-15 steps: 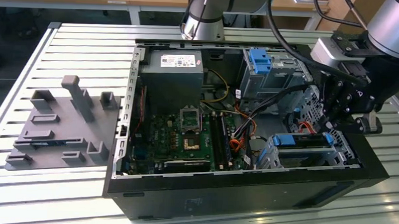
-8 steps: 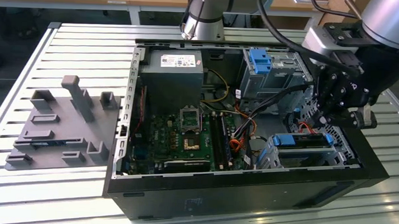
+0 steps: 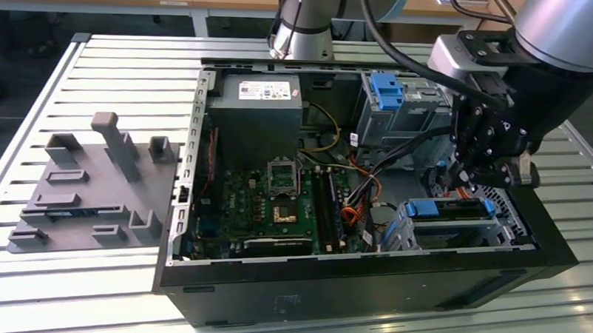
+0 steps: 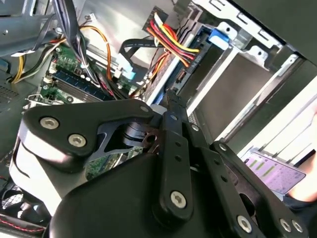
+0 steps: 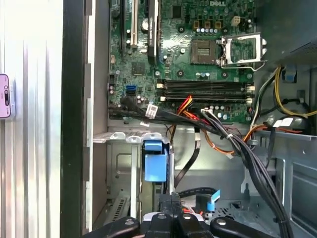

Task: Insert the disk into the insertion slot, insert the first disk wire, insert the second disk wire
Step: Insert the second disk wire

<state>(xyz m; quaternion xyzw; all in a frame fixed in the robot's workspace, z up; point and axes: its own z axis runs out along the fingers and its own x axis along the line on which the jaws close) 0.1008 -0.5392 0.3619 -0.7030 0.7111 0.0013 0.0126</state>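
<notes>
Slatted table — one disk, one gripper nearby.

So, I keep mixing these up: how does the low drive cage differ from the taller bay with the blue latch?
The insertion slot is low, nearer the exterior camera; the taller bay stands higher, farther back. The slot carries a wide blue carrier frame across it; the bay has a small blue latch on top. The gripper hangs just above the slot, apart from the bay. Both are silver-grey metal.
</notes>
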